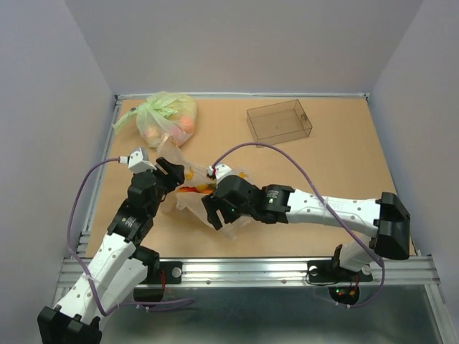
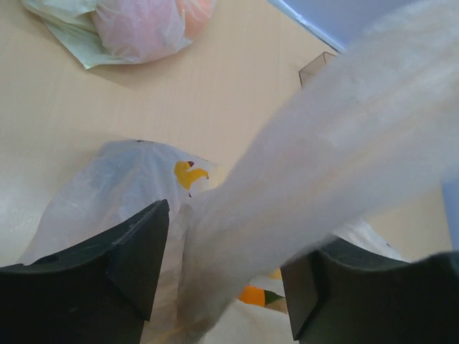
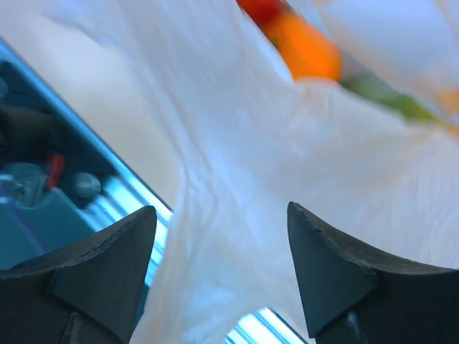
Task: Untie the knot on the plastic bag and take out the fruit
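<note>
- Walls (image 1: 244,43): 3 plain panels, pale grey-lilac, closing the rear, left and right sides.
- Table (image 1: 344,186): flat tan top — wood-toned, matte.
- Aluminium rail (image 1: 251,271): slotted, runs along the near edge; a similar side strip (image 1: 92,208) lines the left edge.
- Light: even, soft shadows only.

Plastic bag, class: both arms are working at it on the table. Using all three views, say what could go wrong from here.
1. The left fingers stand open around a stretched strip of the plastic bag. Closing and pulling on this thin film could tear it, or tighten the knot, which I cannot make out.
2. The right fingers are open over film close to the front rail. The fruit might roll off the edge once freed.
</note>
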Controlling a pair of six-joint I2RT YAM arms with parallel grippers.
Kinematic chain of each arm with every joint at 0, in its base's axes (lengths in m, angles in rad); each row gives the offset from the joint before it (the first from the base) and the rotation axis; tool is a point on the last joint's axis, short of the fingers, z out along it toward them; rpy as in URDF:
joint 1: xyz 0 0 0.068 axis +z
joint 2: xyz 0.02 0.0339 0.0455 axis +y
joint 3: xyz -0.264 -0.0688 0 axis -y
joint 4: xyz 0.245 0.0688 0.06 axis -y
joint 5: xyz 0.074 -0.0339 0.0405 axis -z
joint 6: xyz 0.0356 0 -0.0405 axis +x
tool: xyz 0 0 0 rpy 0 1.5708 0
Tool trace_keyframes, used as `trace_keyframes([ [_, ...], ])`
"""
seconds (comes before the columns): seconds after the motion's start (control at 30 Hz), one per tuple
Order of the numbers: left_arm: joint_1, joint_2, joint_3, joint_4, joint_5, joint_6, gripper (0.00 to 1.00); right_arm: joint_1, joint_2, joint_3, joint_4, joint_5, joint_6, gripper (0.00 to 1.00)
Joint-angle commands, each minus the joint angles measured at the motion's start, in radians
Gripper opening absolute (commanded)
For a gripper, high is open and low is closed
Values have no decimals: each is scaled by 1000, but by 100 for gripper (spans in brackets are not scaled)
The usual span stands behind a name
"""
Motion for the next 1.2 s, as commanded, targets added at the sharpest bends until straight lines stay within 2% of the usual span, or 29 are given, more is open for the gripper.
trace_keyframes([
  [0.0,4,9,56,25,32,86,78,7,-69,195,-49,1,-155,80],
  [0.2,4,36,111,-52,39,108,89,4,-35,324,-52,140,-316,83],
  [0.4,2,3,118,-118,47,133,89,-54,26,380,-51,184,-429,89],
  [0.57,4,-16,85,-92,96,163,89,-145,116,375,-46,25,-471,91],
  [0.73,4,4,39,-14,110,169,89,-195,249,392,-22,-34,-473,89],
  [0.8,4,26,36,2,154,180,89,-252,299,409,15,-94,-452,82],
  [0.83,2,30,39,3,160,185,89,-266,318,422,20,-95,-447,75],
  [0.87,2,35,41,5,168,211,89,-296,336,438,24,-95,-436,53],
  [0.9,2,38,42,5,168,226,89,-312,360,456,30,-95,-401,39],
  [0.93,2,39,45,2,159,238,89,-344,370,476,53,-92,-375,18],
  [0.97,4,41,45,3,154,263,89,-359,374,484,70,-80,-319,9],
  [1.03,4,39,50,0,148,284,90,-381,387,496,104,-19,-265,1],
  [1.17,2,46,47,-3,160,278,90,-409,414,554,112,90,-131,1],
])
